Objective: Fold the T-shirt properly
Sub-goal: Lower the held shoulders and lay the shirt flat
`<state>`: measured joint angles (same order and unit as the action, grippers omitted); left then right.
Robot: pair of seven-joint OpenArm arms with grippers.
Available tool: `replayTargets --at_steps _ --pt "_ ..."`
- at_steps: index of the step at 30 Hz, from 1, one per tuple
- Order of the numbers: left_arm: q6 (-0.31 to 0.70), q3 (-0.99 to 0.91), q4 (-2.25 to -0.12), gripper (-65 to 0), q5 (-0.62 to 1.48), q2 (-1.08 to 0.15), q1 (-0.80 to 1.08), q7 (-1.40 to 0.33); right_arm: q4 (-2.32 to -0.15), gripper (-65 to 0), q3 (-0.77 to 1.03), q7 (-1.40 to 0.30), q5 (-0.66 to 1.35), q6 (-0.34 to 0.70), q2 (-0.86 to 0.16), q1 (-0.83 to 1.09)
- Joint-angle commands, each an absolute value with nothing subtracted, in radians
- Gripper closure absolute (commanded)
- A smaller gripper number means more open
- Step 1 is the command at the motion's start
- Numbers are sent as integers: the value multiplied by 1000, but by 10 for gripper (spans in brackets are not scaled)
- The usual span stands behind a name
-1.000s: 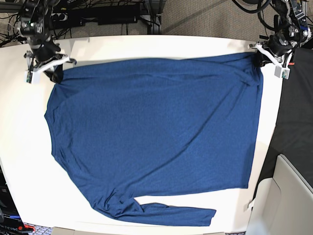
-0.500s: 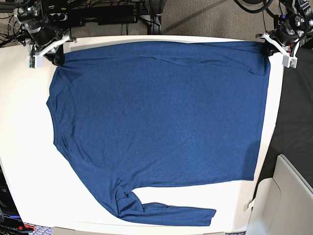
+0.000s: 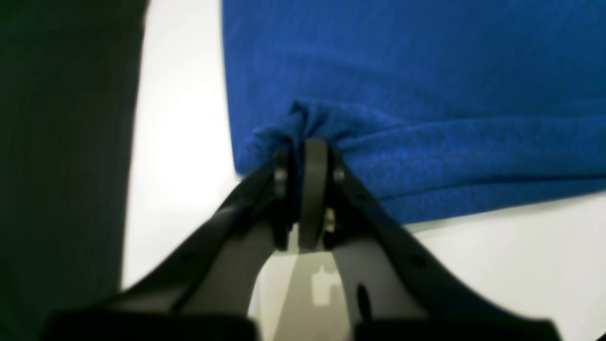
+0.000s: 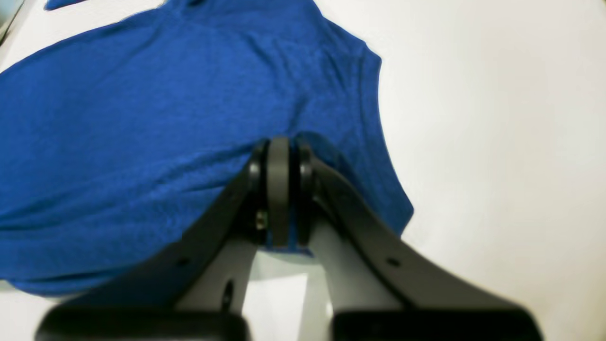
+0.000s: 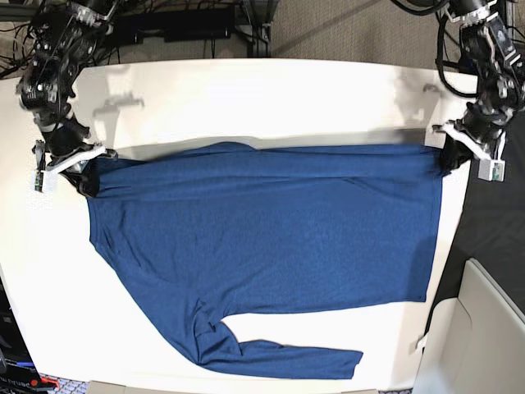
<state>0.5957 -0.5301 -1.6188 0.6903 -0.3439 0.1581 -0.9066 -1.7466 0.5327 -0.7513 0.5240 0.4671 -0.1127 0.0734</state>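
Cables (image 5: 164, 20) hung beyond the white table (image 5: 271, 98); one T-shirt (image 5: 271, 238) lay there, its far corners pinched by two clamped grippers, left (image 5: 447, 156) and right (image 5: 82, 176).

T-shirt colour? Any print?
Dark heathered blue T-shirt, plain, no print; base view shows it best.

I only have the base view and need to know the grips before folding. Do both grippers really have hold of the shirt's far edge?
Observer: Yes. In its wrist view the left gripper is shut on bunched fabric of the T-shirt.
Operator: And the other one?
Observer: The right gripper is shut too, with blue cloth showing between its jaws.
Operator: Is the left pinch on a single layer?
Observer: No, folds of cloth are stacked beside that pinch.
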Motion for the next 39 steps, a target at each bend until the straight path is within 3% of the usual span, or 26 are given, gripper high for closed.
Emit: replayTargets --at_steps 1,17,36,39 --pt "591 -536 -1607 -1 693 -364 139 -889 -1732 -2 536 -723 541 472 -124 42" --pt "556 -495 -1359 -1 693 -351 -70 -871 -1445 -2 541 -716 541 472 -117 -168" --pt "555 -495 -1198 -1 693 -349 -108 -742 -1353 -4 541 -604 542 472 -117 -171" --pt "555 -493 -1179 -30 693 -351 -108 -757 -1353 -7 539 -607 542 470 -119 -160"
